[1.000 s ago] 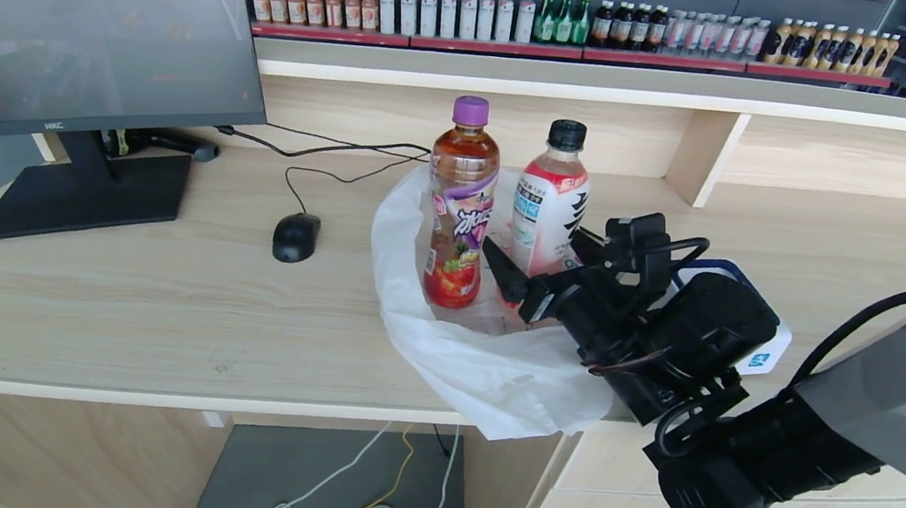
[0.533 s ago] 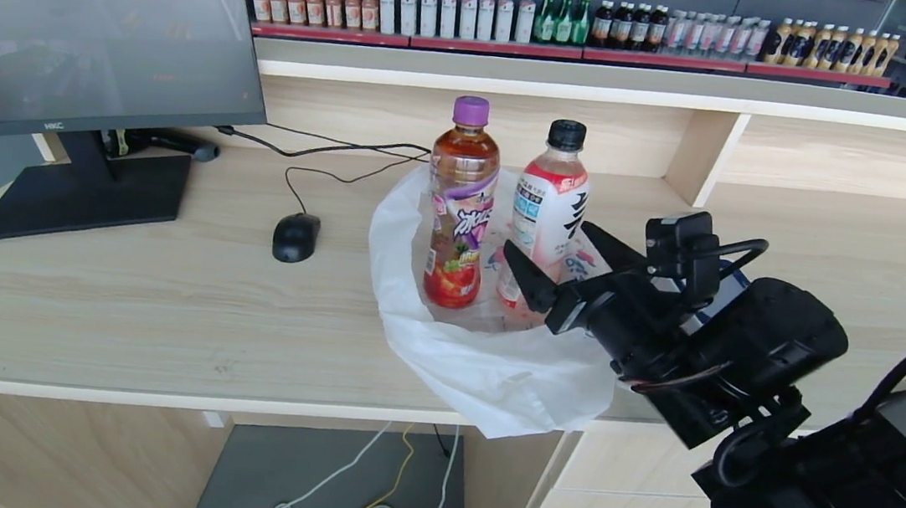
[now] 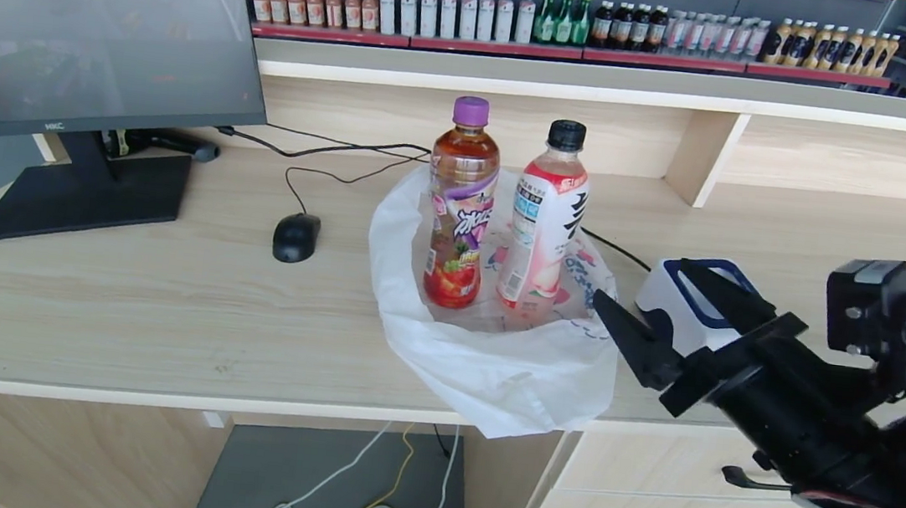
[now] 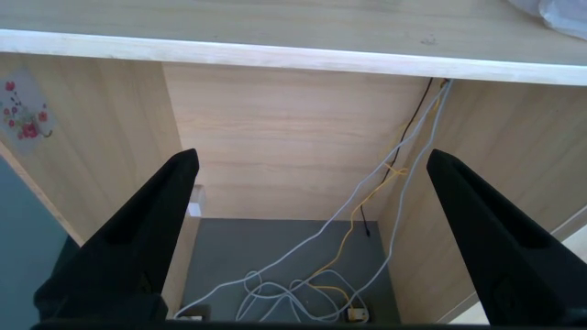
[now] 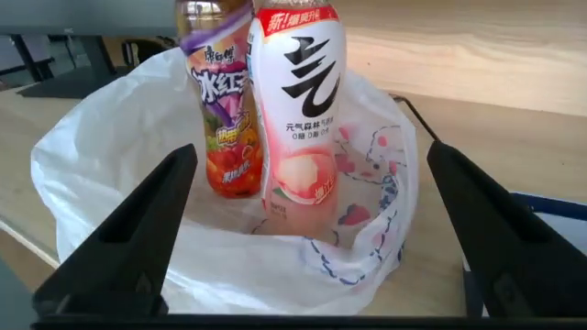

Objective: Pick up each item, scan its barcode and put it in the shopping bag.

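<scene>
Presently, we find both items inside the white plastic shopping bag (image 3: 483, 367), which sits opened out on the light wooden surface (image 3: 160, 316). The purple-capped bottle of reddish tea (image 3: 461, 204) and the black-capped bottle with a white and pink label (image 3: 547, 222) stand upright in it, just beside each other. We see no further item waiting on the surface, so we judge the bagging essentially done and the step in hand to be getting the arm clear.

The right claw (image 3: 640, 279) hangs spread wide with nothing held, near the bag's right side, above the surface's front edge and in front of the white and blue barcode scanner (image 3: 686, 321). The left claw (image 4: 312, 156) is likewise wide apart and empty, low down in front of the surface's edge and facing the cables beneath.

For a clean finish, we recommend the right claw travel away from the bag, not across it. The film is loose and bunched at the rim, and a fingertip catching it could drag the bag and tip the tall bottles. We also advise keeping clear of the scanner. Whether both barcodes registered we cannot tell.
</scene>
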